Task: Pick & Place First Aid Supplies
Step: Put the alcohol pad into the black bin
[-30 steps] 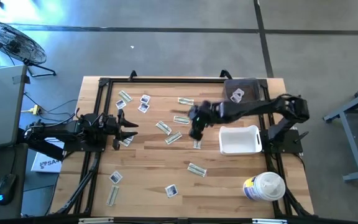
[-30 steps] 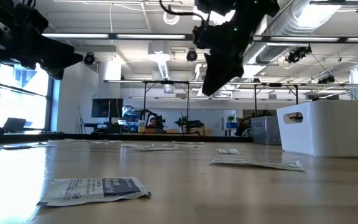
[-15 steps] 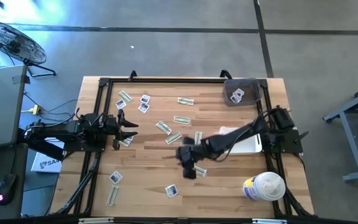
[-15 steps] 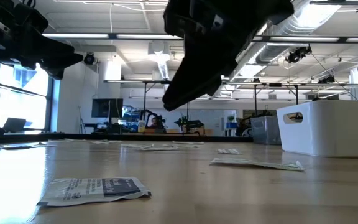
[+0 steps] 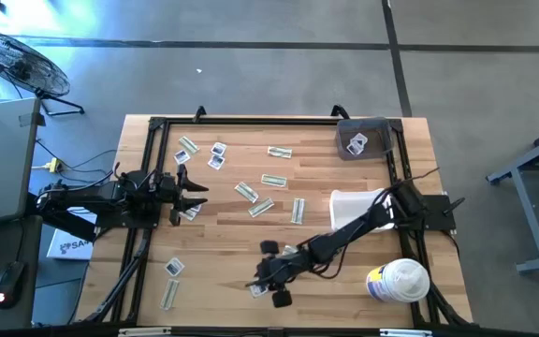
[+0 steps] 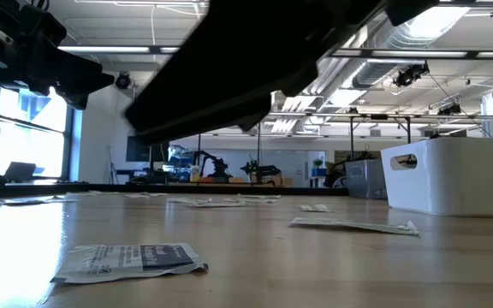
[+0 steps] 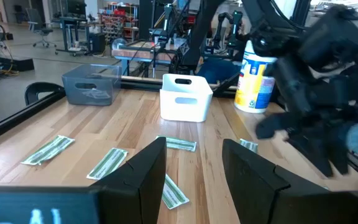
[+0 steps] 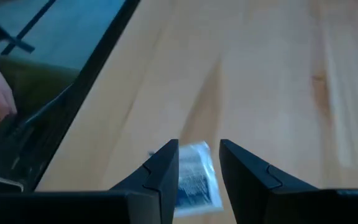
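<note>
Sachet (image 8: 194, 179), near the table's front edge under the right gripper (image 5: 268, 285), whose fingers stand apart around it, looks light, thin and floppy, best pinched across its edges; left gripper (image 5: 187, 195) waits open.

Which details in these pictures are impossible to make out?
- Low view: the right gripper itself; only a dark blurred arm mass fills the top.
- Right wrist view: the print on the small square white sachet, blurred between the open right gripper fingers.
- High view: contents of the dark grey plastic bin, too small.
</note>
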Action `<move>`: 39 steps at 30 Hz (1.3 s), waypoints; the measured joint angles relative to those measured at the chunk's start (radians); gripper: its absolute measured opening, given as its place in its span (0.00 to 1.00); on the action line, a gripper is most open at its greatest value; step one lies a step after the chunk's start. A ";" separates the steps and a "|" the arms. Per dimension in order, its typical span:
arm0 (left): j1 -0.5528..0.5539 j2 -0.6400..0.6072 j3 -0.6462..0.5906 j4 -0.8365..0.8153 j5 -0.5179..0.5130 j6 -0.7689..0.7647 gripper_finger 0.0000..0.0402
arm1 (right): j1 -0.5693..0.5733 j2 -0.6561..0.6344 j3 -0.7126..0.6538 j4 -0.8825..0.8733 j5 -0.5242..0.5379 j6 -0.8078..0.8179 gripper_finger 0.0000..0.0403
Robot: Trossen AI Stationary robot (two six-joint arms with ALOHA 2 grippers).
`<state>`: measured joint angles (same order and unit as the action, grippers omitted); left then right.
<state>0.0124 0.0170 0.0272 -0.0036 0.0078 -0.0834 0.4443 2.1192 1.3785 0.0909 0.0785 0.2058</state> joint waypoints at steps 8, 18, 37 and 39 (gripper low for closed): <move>0.000 0.000 0.000 0.000 0.000 0.000 0.39 | -0.025 0.140 0.239 -0.290 -0.021 -0.062 0.27; 0.000 0.000 0.000 0.000 0.000 0.000 0.39 | -0.033 0.194 0.312 -0.396 -0.067 -0.168 0.27; 0.000 0.000 0.000 0.000 0.000 0.000 0.39 | -0.039 0.177 0.286 -0.296 -0.051 -0.109 0.27; 0.000 0.000 0.000 0.000 0.000 0.000 0.39 | -0.041 0.178 0.268 -0.295 -0.051 -0.109 0.27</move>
<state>0.0125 0.0170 0.0273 -0.0036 0.0078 -0.0830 0.4030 2.2968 1.6468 -0.2045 0.0273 0.0967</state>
